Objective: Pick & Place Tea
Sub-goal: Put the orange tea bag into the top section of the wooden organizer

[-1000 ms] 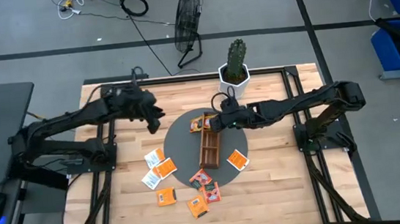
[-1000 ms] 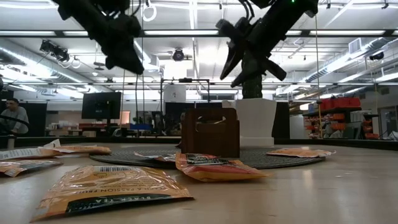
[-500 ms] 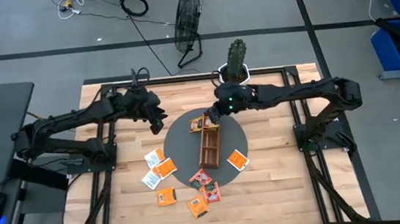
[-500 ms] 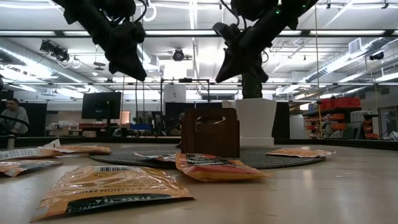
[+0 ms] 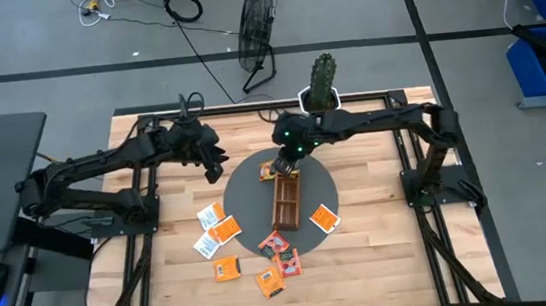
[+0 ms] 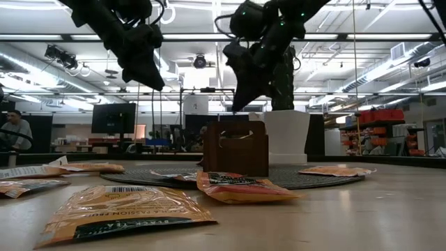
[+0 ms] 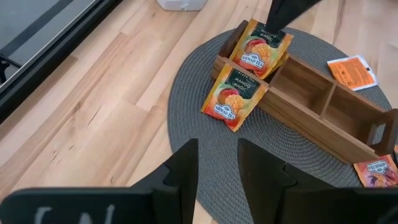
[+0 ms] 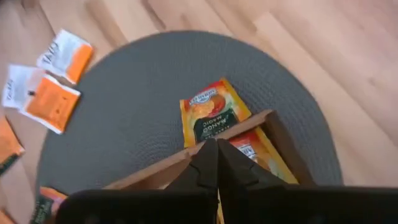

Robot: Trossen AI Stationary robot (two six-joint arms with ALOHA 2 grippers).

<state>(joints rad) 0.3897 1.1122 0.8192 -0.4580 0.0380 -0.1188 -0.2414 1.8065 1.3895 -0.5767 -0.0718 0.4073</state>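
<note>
Left wrist view: wooden tray (image 7: 311, 109) end compartment holds tea sachet (image 7: 262, 50)

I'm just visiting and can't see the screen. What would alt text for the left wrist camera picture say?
Two orange mango tea sachets sit at one end of a long wooden tray on a round grey mat: one sachet rests in the end compartment, the other leans against the tray's outside. The left gripper shows in front, fingers apart, holding nothing.
</note>
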